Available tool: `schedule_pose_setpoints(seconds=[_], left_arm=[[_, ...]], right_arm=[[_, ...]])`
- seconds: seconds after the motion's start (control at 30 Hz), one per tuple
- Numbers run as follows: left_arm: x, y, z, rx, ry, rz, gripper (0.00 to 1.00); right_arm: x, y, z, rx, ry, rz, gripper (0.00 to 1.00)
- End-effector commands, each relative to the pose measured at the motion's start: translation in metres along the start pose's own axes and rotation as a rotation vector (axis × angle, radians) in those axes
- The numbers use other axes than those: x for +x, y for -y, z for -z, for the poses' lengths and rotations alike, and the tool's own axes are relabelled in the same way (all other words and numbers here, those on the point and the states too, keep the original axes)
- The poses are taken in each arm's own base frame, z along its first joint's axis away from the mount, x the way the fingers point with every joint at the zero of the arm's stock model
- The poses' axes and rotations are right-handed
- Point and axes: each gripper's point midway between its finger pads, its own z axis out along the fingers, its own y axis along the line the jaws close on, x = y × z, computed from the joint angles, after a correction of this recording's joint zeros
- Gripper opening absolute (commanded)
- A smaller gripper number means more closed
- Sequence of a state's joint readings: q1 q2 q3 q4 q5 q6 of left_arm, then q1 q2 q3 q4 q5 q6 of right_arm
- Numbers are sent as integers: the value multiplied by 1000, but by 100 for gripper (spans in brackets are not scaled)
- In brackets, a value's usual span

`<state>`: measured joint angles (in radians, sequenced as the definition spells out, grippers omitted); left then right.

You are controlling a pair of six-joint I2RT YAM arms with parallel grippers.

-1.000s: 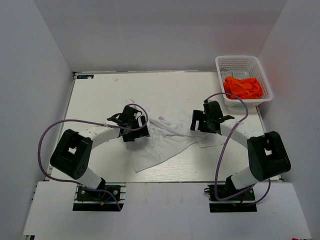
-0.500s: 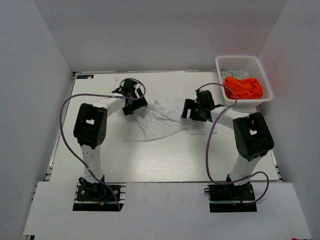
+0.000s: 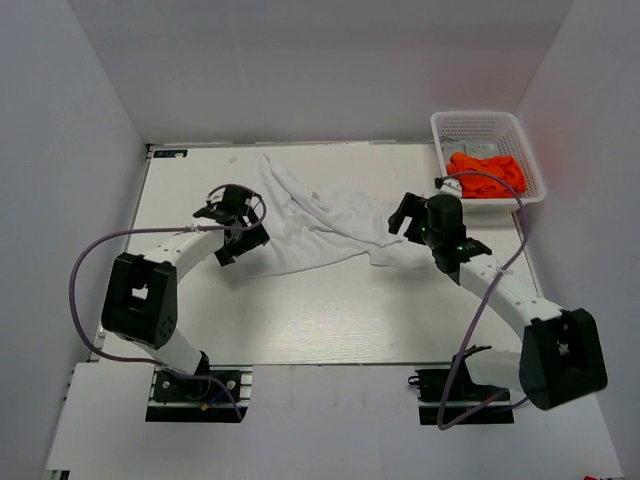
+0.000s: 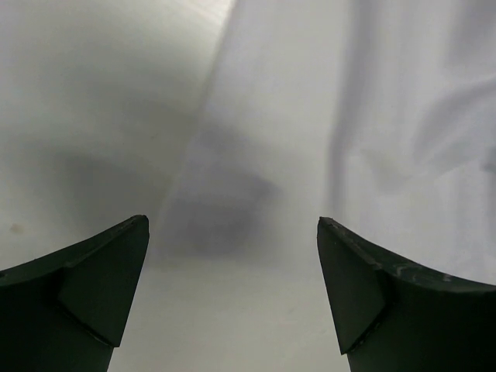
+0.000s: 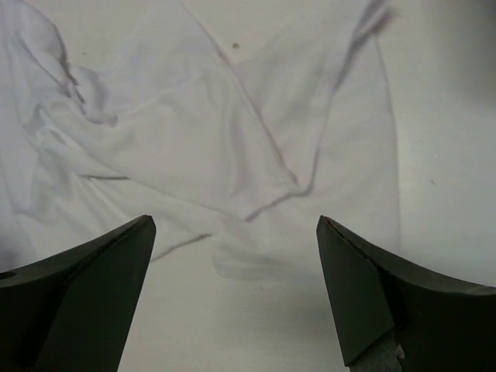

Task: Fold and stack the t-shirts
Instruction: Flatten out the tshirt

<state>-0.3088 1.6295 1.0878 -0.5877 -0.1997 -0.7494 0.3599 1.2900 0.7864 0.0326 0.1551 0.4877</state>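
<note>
The white t-shirt point(image 3: 320, 222) lies twisted across the far half of the table point(image 3: 330, 320); the orange t-shirt point(image 3: 487, 173) sits bunched in the basket point(image 3: 480, 117). The left gripper point(image 4: 232, 222) and right gripper point(image 5: 235, 221) hover over the white cloth, jaws wide and empty. Closing on overlapped folds could lift several layers and tighten the twist; the left, seemingly at the hem in its blurry view, might miss.

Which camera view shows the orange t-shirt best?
The top external view: the orange t-shirt lies bunched in the white basket at far right. Both wrist views miss it, showing the white t-shirt instead.
</note>
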Motion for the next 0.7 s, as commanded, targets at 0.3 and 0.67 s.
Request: schedule_pose_setpoints(seconds=[0.3, 0.67], left_arm=[[69, -77, -18, -190, -75, 125, 94], [80, -52, -41, -68, -159, 94, 34]], right_arm=[[42, 63, 30, 207, 4, -59, 90], [68, 85, 18, 321, -116, -24, 90]])
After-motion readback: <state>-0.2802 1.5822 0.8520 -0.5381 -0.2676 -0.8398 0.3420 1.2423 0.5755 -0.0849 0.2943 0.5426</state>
